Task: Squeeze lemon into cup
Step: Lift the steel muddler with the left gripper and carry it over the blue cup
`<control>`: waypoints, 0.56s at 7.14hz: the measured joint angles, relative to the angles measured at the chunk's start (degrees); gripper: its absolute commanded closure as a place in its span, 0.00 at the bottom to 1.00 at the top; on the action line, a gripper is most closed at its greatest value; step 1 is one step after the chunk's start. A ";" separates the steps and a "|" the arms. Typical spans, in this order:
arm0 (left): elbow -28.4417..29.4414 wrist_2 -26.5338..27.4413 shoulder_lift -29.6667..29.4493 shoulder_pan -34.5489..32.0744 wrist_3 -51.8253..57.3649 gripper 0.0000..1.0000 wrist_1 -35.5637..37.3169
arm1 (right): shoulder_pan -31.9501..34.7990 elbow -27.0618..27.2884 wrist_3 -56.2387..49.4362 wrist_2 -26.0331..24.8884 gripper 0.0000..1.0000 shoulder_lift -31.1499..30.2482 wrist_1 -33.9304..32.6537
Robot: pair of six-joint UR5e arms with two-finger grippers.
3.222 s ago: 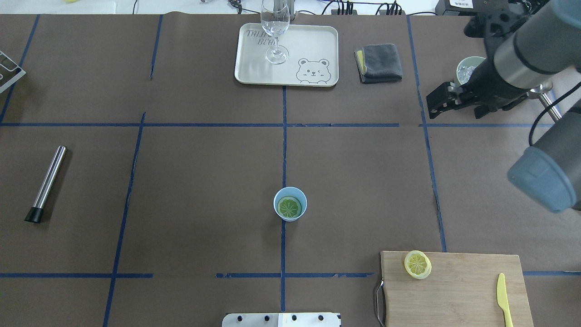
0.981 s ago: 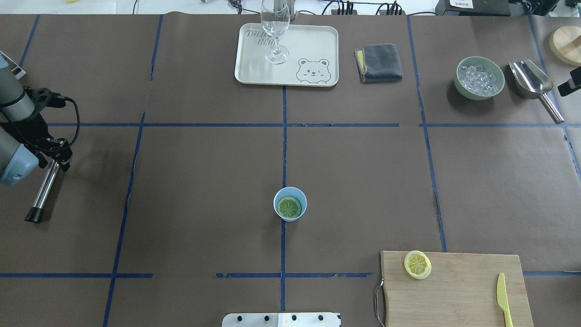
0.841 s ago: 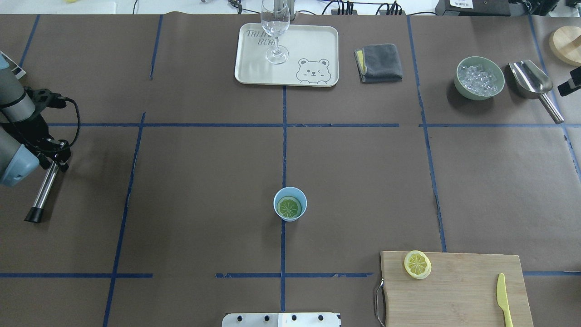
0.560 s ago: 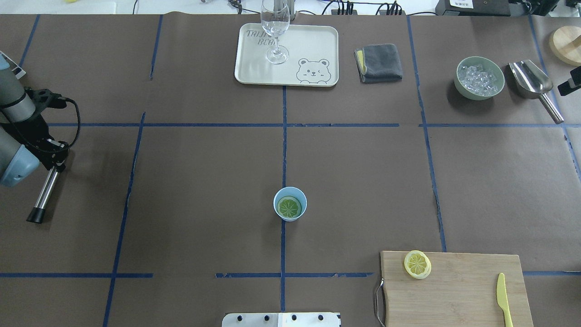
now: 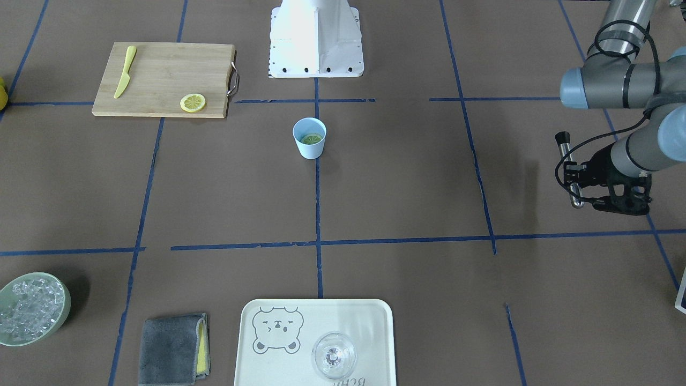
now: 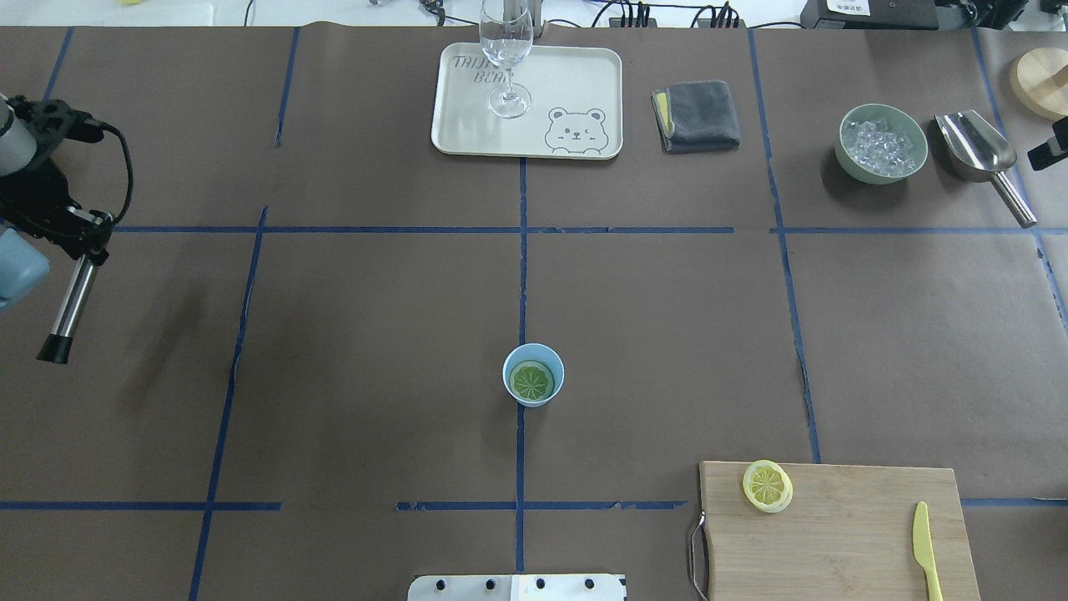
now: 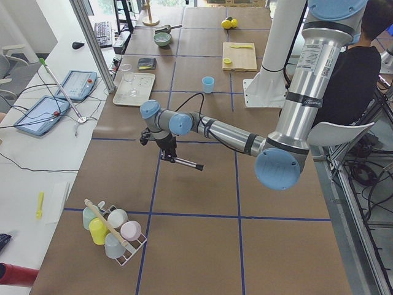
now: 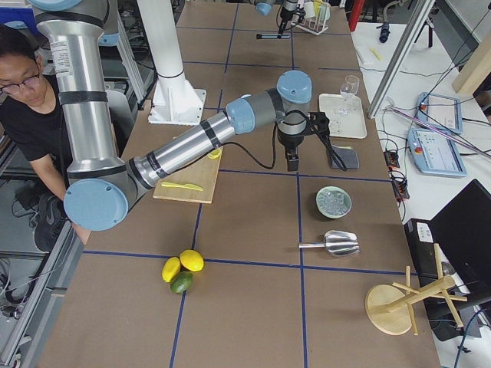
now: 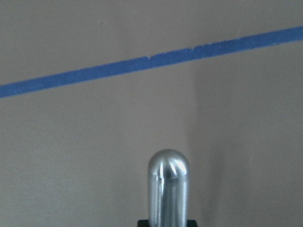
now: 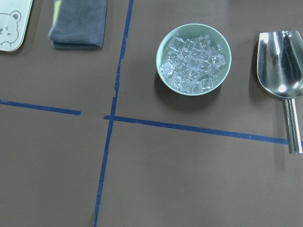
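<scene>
The pale blue cup [image 6: 533, 396] stands at the table's middle, also in the front view [image 5: 309, 150]. A lemon slice [image 6: 531, 381] lies flat inside it and looks greenish there. A second lemon slice [image 6: 768, 486] lies on the wooden cutting board [image 6: 834, 534]. My left gripper [image 6: 83, 250] is shut on a steel muddler [image 6: 67, 305] with a black tip and holds it above the table at the far left. Its rounded end shows in the left wrist view [image 9: 168, 189]. My right gripper [image 6: 1047, 154] only peeks in at the right edge; I cannot tell its state.
A bear tray [image 6: 584, 83] with a wine glass [image 6: 506, 50] stands at the back. A grey towel [image 6: 697, 115], a green ice bowl [image 6: 882, 143] and a steel scoop [image 6: 976, 150] lie back right. A yellow knife [image 6: 924, 551] lies on the board.
The right arm has withdrawn from over the ice bowl to the right edge. The left gripper has closed on the muddler, lifted it off the table and carried it toward the back.
</scene>
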 measured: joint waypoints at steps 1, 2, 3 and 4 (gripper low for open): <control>-5.41 4.18 -0.92 -0.61 -2.04 1.00 0.54 | 0.02 -0.06 0.08 0.00 0.00 0.06 -0.06; -9.41 6.75 -3.16 -0.79 -4.09 1.00 1.36 | 0.03 -0.16 0.14 -0.02 0.00 0.08 -0.15; -11.27 7.76 -6.78 -0.69 -5.03 1.00 2.85 | 0.03 -0.32 0.17 -0.04 0.00 0.10 -0.25; -11.70 7.90 -10.87 0.08 -5.66 1.00 3.83 | 0.03 -0.61 0.18 -0.08 0.00 0.10 -0.26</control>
